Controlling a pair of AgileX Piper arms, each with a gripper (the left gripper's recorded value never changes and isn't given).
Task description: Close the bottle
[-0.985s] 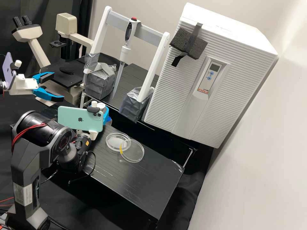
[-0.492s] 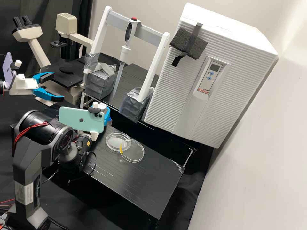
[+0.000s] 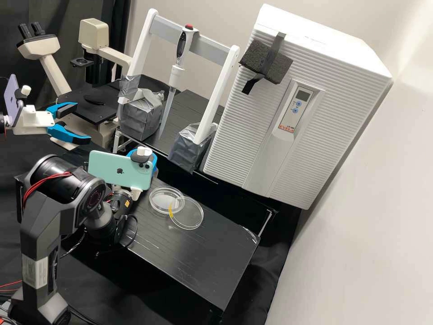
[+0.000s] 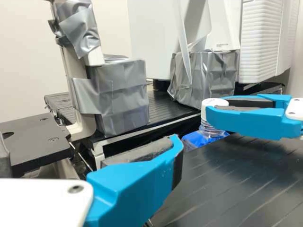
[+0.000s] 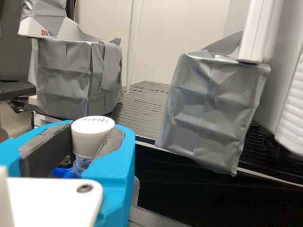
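currently i see the right gripper (image 5: 87,147) closed narrow on the white cap (image 5: 93,128), with the pads touching it on both sides. the cap sits on top of the clear bottle (image 4: 211,127), which stands upright on a blue base (image 4: 195,140) at the back edge of the table (image 3: 194,253), near the taped grey block (image 3: 187,146). i can't tell if the cap is fully seated. left gripper (image 3: 67,121) is wide and empty, well apart from the bottle, by the microscope (image 3: 40,49). two petri dishes (image 3: 177,207) lie on the table near the right gripper.
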